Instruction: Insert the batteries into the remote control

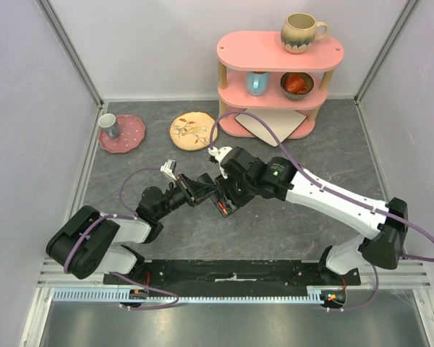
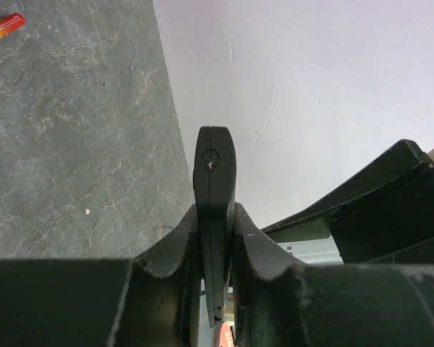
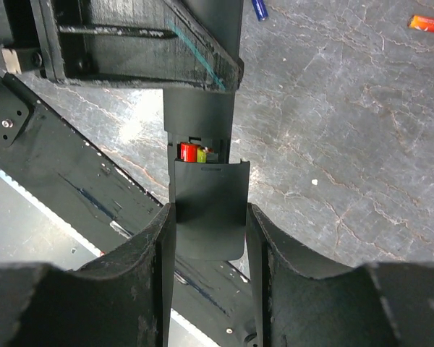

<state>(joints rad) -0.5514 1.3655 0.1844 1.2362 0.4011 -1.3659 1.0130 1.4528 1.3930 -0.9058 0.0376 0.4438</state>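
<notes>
The right gripper (image 3: 210, 217) pinches the cover (image 3: 210, 184) by its edges. Just past its jaws, a red battery (image 3: 190, 152) sits in the remote (image 3: 199, 116). The left gripper (image 2: 215, 217) clamps the remote edgewise, with a loose battery (image 2: 5, 27) far beyond its jaws, leftward.

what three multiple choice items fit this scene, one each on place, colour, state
1. Where is the beige mug? A on the table; B on top of the pink shelf; C on a plate.
2. What colour is the cell showing in the remote control above the battery cover? A blue; B white; C red and yellow.
3. The left hand is: A shut on the remote control; B open; C out of view.
Answers: 1 B, it stands on the top tier. 2 C, red and yellow show in the gap. 3 A, it clamps the remote's sides.
</notes>
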